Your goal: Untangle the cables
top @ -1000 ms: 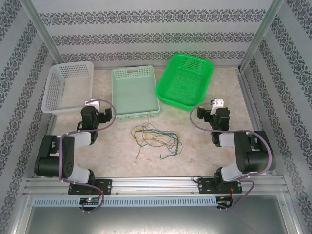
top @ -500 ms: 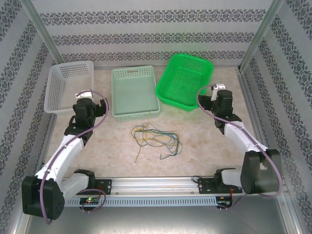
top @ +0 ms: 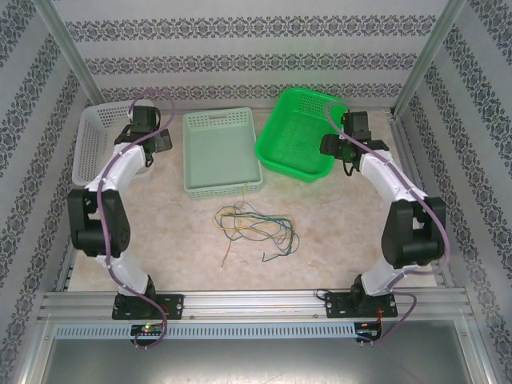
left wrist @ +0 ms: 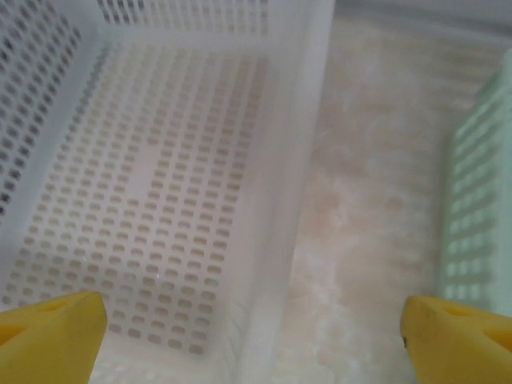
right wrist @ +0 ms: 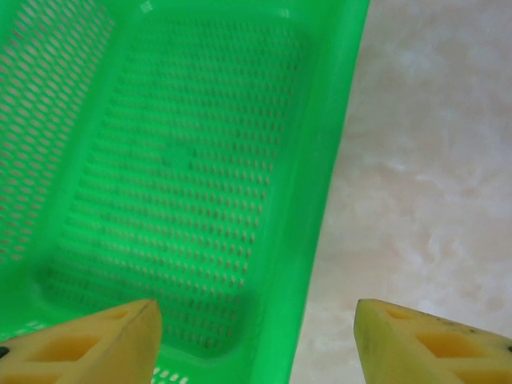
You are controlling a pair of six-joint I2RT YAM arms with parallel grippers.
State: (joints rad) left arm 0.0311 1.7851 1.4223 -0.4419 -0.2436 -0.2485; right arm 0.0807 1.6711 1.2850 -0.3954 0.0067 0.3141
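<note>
Cables [top: 254, 228] lie tangled near the mint basket [top: 220, 156]

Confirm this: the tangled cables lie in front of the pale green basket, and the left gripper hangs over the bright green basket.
Wrong on one point: the left gripper hangs over the white basket, as the left wrist view shows. The cables do lie in front of the pale green basket.

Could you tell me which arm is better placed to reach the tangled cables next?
Right, narrowly. The right claw, open, hangs over the rim of the green basket, with bare table down to the cables. The left claw, open, sits over the rim of the white basket, slightly farther.
</note>
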